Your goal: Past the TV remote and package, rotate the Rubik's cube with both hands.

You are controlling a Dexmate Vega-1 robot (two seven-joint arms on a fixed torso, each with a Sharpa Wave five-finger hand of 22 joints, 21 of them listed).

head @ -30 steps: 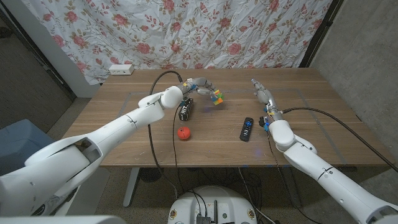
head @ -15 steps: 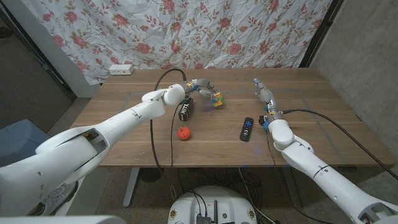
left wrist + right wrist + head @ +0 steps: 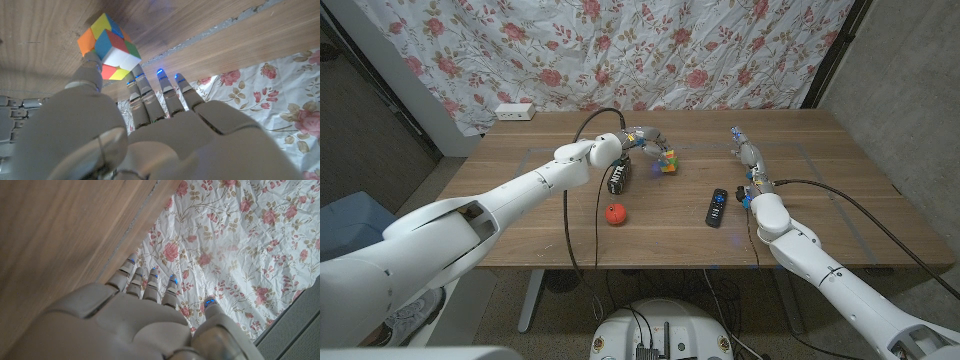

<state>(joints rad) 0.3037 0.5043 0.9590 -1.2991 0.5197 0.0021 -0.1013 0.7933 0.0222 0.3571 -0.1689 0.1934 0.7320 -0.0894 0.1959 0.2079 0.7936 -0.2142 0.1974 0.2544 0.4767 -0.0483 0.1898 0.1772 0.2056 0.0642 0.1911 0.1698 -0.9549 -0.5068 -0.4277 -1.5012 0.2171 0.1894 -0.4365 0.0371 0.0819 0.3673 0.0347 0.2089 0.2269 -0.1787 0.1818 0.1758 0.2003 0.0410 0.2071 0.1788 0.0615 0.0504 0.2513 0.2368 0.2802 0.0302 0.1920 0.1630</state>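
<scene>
Black TV remote (image 3: 717,207), dark package (image 3: 618,177), orange ball (image 3: 614,213) before Rubik's cube (image 3: 667,161).

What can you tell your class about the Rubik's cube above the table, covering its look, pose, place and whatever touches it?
The Rubik's cube is a small, glossy, plastic-looking two-by-two puzzle with orange, blue, yellow, white, green and red stickers showing. In the head view it is held just above the wooden table, past the dark package and to the left of the black TV remote. It looks tilted rather than square to the table. The left hand holds it between its thumb and fingers; the right hand is apart from it.
</scene>
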